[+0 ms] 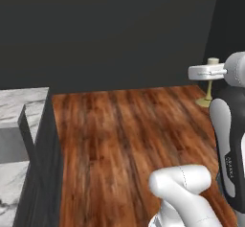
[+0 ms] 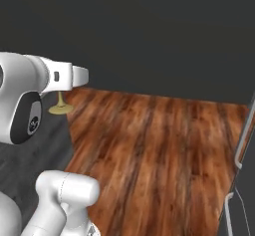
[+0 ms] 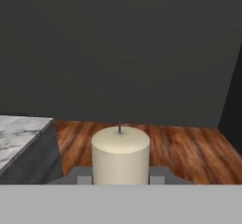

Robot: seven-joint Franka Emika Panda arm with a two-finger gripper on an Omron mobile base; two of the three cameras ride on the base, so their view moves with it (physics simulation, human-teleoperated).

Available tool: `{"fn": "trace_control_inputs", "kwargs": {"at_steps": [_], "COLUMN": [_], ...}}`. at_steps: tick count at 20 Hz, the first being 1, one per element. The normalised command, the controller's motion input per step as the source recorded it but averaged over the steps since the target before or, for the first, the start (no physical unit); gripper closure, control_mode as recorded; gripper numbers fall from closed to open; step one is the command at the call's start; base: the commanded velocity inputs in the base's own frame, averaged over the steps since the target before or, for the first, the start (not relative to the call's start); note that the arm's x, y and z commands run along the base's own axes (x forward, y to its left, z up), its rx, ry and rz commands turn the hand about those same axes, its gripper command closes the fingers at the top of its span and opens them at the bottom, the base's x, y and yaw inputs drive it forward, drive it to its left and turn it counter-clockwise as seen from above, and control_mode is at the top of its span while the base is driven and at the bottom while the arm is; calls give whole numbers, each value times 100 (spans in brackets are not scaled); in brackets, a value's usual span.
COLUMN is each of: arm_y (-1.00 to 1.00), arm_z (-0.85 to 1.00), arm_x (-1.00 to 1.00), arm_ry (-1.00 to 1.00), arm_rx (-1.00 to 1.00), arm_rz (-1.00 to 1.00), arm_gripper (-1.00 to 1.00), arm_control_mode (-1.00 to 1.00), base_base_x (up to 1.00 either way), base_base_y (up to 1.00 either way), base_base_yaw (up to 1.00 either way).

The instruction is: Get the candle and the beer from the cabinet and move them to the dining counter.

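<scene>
One of two things is in hand, none is delivered yet.
From the left base you see the candle (image 1: 211, 85) carried high over the wood floor (image 1: 129, 144); from the right base, its brass base beside the arm; in the hand view the gripper (image 3: 120, 176) is clamped on it, the dining counter (image 3: 19, 138) lies near on the left, and the beer is left to fetch.

The candle (image 1: 212, 61) is mostly hidden behind the white arm at the right edge; its lower half is cut off at the hand view's bottom. The marble desk (image 1: 19, 107) runs off the left edge.
</scene>
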Motion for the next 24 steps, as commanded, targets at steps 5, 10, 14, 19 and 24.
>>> {"fn": "trace_control_inputs", "kwargs": {"at_steps": [5, 10, 14, 19, 24], "arm_y": [0, 0, 0, 0, 0], "arm_z": [0, 0, 0, 0, 0], "arm_x": [0, 0, 0, 0, 0], "arm_ry": [0, 0, 0, 0, 0], "arm_rx": [0, 0, 0, 0, 0], "arm_rz": [0, 0, 0, 0, 0], "arm_gripper": [100, 100, 100, 100, 100], "arm_control_mode": [100, 100, 100, 100, 100], "base_base_x": [100, 100, 100, 100, 100], "base_base_y": [0, 0, 0, 0, 0], "base_base_yaw": [0, 3, 5, 6, 13]}}
